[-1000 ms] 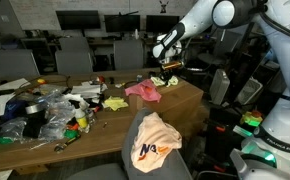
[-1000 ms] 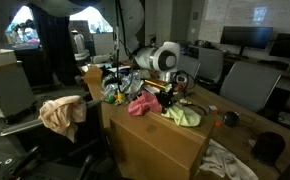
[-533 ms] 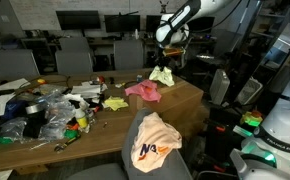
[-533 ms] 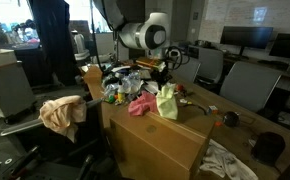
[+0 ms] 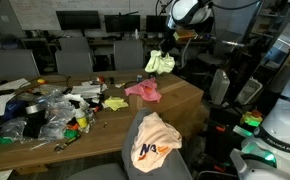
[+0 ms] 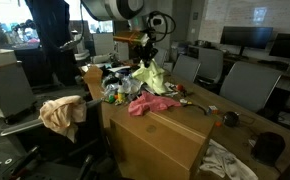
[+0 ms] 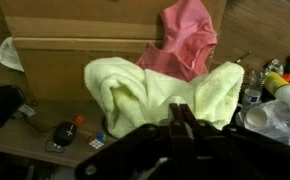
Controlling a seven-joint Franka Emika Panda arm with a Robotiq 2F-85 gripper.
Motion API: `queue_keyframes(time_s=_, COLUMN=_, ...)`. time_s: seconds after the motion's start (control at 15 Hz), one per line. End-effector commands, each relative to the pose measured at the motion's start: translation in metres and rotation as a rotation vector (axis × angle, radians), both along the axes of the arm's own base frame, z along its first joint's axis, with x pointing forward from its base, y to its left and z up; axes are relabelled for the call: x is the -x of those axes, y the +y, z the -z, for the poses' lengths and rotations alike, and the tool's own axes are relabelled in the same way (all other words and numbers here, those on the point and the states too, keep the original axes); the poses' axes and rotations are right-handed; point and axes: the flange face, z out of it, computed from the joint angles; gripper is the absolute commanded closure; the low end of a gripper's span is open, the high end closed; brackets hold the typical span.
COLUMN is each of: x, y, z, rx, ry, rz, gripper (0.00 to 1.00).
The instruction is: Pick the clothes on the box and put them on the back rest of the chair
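Overhead, the pincer (image 5: 166,47) is clenched on the top of a yellow cloth (image 5: 161,63), holding it in the air above the far right end of the table (image 5: 181,101). The cloth hangs with its long axis close to vertical: bunched where it is gripped, wider towards its loose lower edge, which points down at the table. In an exterior view it fans out like a tent (image 6: 151,78) under the pincer (image 6: 145,55), and its hem sits just above a pink cloth (image 6: 150,104); whether the two touch is not clear there. From the wrist the yellow cloth (image 7: 145,95) spreads out left and right beyond the dark fingers (image 7: 182,118), with the pink cloth (image 7: 185,40) and the box (image 7: 85,60) beyond it. The pink cloth (image 5: 143,91) lies crumpled and flat on the box. Near the camera, an orange and white cloth (image 5: 157,140) is draped over a chair (image 5: 128,158) back. Clutter (image 5: 45,110) covers the table's left part.
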Motion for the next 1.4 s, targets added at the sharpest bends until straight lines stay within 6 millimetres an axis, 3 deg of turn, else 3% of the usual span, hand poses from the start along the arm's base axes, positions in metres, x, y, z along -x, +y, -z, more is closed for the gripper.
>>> queue_keyframes(time_s=0.0, x=0.04, y=0.057, z=-0.029, rx=0.06, ry=-0.004, rz=-0.169, gripper=0.99)
queue_keyframes(time_s=0.4, x=0.075, y=0.165, z=-0.037, rx=0.066, ry=0.082, rz=-0.498, gripper=0.99)
queue_keyframes(time_s=0.6, x=0.087, y=0.206, z=-0.035, rx=0.048, ry=0.133, rz=-0.664, gripper=0.99)
queue_keyframes(time_s=1.0, x=0.104, y=0.252, z=-0.028, rx=-0.061, ry=0.261, rz=-0.973, gripper=0.99)
queue_keyframes(time_s=1.33, x=0.122, y=0.267, z=-0.02, rx=-0.118, ry=0.404, rz=-1.178, gripper=0.99)
